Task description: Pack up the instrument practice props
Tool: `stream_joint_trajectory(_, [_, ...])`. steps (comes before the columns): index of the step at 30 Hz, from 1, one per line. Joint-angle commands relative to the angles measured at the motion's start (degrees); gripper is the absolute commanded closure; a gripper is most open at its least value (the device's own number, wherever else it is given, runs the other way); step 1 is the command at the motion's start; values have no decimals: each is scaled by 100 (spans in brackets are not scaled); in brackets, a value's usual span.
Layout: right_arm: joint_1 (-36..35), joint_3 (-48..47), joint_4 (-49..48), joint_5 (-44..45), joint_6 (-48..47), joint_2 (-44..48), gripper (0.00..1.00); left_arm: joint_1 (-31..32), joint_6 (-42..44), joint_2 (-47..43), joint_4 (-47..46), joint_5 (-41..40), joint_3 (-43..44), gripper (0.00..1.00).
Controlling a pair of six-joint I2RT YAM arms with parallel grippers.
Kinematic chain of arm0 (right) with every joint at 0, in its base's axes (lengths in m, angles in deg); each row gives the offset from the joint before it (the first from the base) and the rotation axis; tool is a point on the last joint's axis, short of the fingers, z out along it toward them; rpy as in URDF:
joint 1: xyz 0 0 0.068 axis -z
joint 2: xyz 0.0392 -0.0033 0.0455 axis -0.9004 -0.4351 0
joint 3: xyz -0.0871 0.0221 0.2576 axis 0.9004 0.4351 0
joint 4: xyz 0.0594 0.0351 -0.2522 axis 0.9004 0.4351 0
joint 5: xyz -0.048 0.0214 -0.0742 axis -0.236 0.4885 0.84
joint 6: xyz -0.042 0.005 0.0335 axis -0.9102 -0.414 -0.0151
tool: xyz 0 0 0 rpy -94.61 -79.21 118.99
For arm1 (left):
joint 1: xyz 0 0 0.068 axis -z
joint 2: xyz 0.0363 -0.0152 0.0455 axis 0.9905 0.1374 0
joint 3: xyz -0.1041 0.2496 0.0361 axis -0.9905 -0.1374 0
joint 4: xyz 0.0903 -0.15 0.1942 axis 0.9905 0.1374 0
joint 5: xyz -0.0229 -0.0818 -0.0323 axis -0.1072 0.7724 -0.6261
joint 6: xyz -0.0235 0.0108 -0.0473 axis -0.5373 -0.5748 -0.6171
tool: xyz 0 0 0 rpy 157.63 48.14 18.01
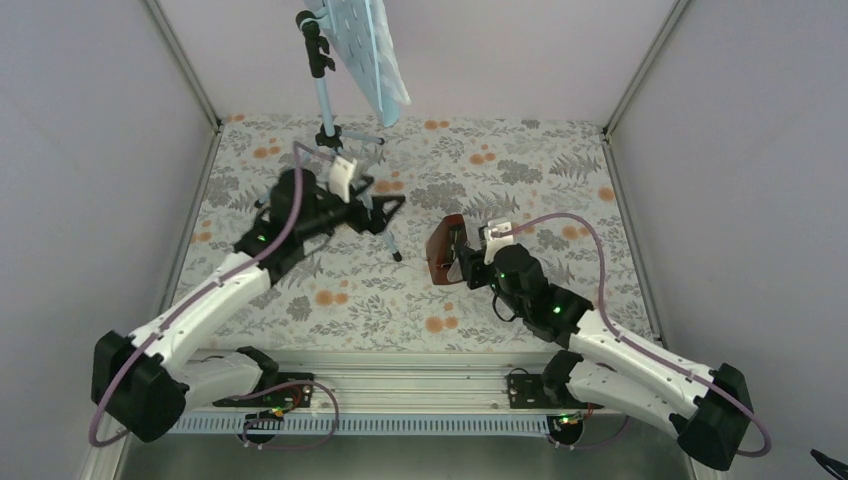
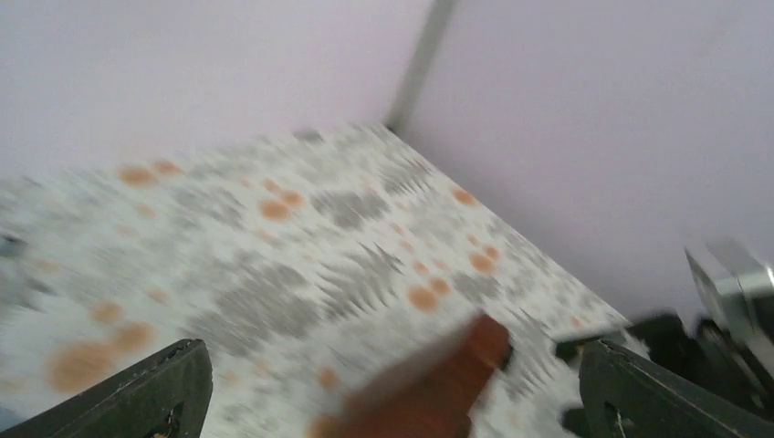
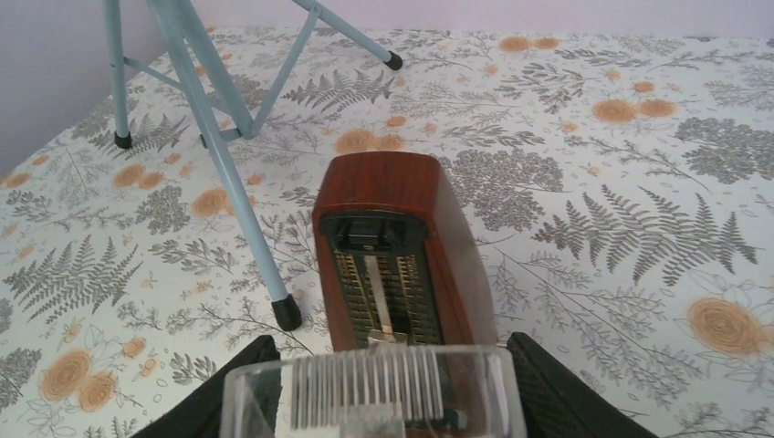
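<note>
Nothing I can actually read here, no brand, label or number in any of the three views. Closest thing is the metronome in the lower middle of the right wrist view: its front face has two strips of fine tick marks, but they're way too small to make out. The left wrist view is all blur anyway.

The surface has gray leaves and orange flowers all over it. The blue music stand stands on it, far and left.
</note>
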Motion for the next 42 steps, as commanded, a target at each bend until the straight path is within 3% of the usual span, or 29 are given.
stream_joint_trajectory(1, [-291,171,-876,589,286,-185,50,-612,868,-169,1612,-298,806,0])
stream_joint_trajectory(9, [-696,192,-1316,1578,656,-794,51,-816,1401,-288,1485,-1333,847,0])
stream_joint_trajectory(42, [-856,904,-3313,2209,3,-1726,51,-967,1384,-60,1337,-931,501,0])
